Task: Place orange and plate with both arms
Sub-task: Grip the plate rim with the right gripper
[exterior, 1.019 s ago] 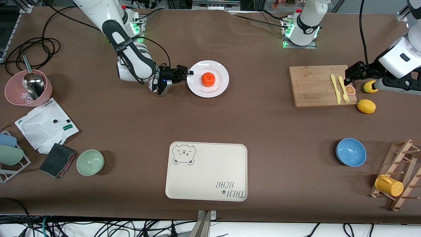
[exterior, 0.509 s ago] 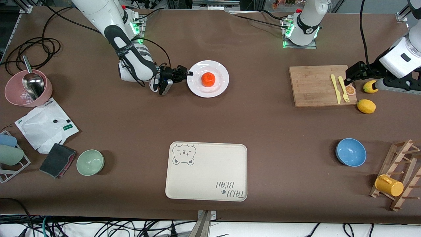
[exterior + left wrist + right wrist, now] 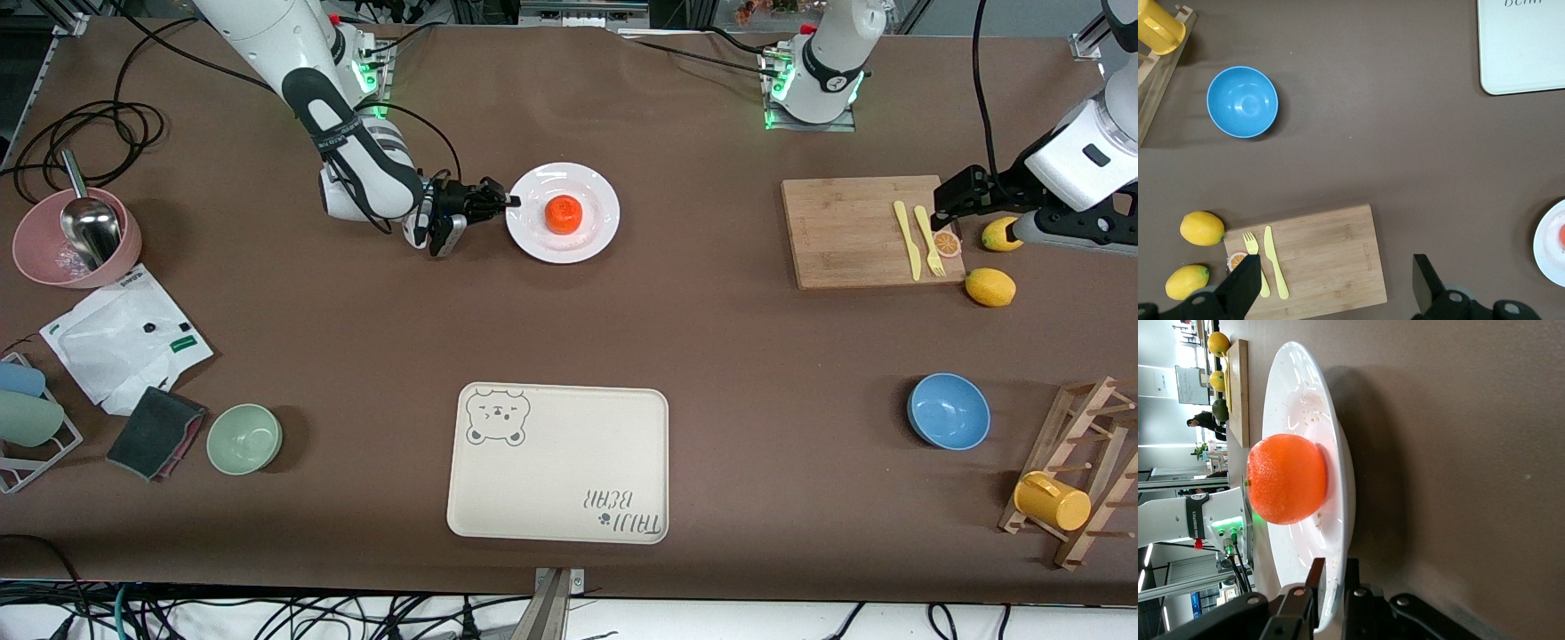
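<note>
The plate (image 3: 563, 213) sits on the tabletop toward the edge where the arm bases stand, roughly midway along it, and the orange (image 3: 563, 214) rests in its middle. The pink bowl (image 3: 76, 238) near the right arm's end of the tabletop holds a metal scoop (image 3: 87, 218); the green bowl (image 3: 244, 438) and the blue bowl (image 3: 949, 411), both nearer the front edge, have nothing in them, and the bear-print tray (image 3: 558, 463) by the front edge is bare. On the cutting board (image 3: 853, 231) lie a yellow knife (image 3: 907, 240), a yellow fork (image 3: 929, 242) and an orange-slice disc (image 3: 947, 244), with two lemons (image 3: 990, 286) just off the board toward the left arm's end. A yellow cup (image 3: 1052, 501) hangs on the wooden rack (image 3: 1080, 471) at the front corner. The right gripper (image 3: 508, 199) is at the plate's rim on the side toward the right arm's end; in the right wrist view its fingers (image 3: 1317, 587) are still closing on the rim, one above and one below. A second ago those fingers stood wider apart at the same rim; they have since drawn in, while the plate and orange have not moved. The left gripper (image 3: 1335, 283) waits over the cutting board with its fingers spread wide, holding nothing, where it was a second ago.
</note>
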`<state>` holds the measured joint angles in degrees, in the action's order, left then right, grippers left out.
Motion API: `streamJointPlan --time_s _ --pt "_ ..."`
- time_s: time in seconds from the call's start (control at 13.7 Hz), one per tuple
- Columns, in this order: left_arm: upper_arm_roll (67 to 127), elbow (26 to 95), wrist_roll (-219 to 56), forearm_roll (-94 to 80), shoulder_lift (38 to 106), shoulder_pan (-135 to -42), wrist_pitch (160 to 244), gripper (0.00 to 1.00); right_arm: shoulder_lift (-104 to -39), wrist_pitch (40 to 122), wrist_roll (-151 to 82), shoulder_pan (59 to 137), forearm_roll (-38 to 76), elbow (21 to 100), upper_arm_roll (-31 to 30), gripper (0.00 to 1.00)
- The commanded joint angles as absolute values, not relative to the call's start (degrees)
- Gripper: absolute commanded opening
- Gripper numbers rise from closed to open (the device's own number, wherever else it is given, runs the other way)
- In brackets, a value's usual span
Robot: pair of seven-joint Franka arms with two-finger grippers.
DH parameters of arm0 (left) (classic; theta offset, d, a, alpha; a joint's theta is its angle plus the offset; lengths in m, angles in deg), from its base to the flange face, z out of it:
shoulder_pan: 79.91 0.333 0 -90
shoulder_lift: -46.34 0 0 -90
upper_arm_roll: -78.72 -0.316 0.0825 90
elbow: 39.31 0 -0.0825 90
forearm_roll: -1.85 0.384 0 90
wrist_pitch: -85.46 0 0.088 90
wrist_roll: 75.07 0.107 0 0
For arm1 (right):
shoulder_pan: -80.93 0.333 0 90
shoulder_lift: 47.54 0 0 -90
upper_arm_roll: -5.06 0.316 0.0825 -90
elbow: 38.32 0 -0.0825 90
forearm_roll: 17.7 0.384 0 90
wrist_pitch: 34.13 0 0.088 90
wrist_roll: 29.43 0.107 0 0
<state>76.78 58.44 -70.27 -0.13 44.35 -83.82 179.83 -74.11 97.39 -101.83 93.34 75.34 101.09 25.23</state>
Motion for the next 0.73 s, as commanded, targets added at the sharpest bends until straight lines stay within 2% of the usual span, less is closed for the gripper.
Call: streamJointPlan --time_s 0.0,0.66 --pt "76.7 58.95 -69.36 1.59 43.53 -84.39 179.5 1.0 -75.05 97.88 -104.75 93.41 76.69 101.08 25.37 0.09" --pt "76.7 58.95 -69.36 1.59 43.53 -84.31 179.42 1.0 -76.02 97.79 -105.63 93.23 76.69 100.81 25.19 0.0"
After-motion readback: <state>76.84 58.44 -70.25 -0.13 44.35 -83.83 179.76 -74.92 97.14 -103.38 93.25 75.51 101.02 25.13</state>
